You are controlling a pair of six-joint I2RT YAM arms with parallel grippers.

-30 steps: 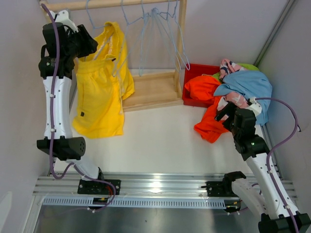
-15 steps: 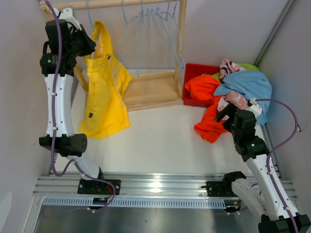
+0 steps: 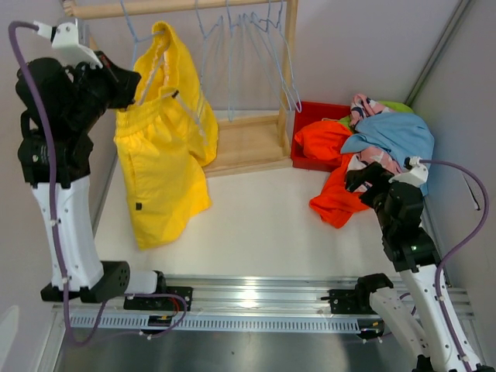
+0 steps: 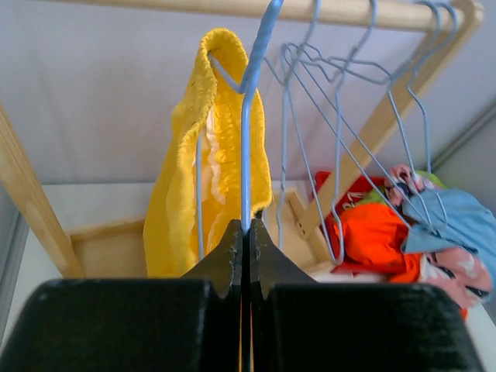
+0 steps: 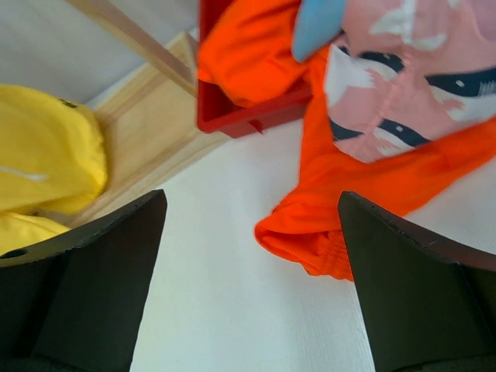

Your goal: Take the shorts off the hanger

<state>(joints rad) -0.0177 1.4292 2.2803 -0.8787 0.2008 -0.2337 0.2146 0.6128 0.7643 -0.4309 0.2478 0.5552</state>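
**Top view.** The yellow shorts (image 3: 163,170) hang from a blue wire hanger (image 3: 133,35) at the left end of the rail (image 3: 178,7). The cloth is bunched at the waist and hangs long and loose, with its lower edge over the table (image 3: 256,225). The left gripper (image 3: 130,77) is high up, right at the waistband. Empty hangers (image 3: 248,46) crowd the rail to the right, above the wooden base (image 3: 244,143). The other shorts lie heaped by the red bin (image 3: 314,116): orange (image 3: 337,194), blue (image 3: 391,132), pink (image 3: 372,159) and a green edge (image 3: 397,106). The right gripper (image 3: 360,178) is low beside the heap, close to the right wall. The white middle of the table lies open between the arms.

**Left wrist.** The left gripper (image 4: 248,232) is clenched on the hanger (image 4: 248,132), fingers pressed together around the wire. The yellow shorts (image 4: 194,194) drape just behind, to its left. A wooden post (image 4: 31,209) stands at the left. The empty hangers (image 4: 341,116) are near on the right.

**Right wrist.** The right gripper (image 5: 249,232) is spread wide and holds nothing. It hangs over bare table, with the orange shorts' (image 5: 325,225) hem just ahead. The pink pair (image 5: 403,85) lies on top of them.
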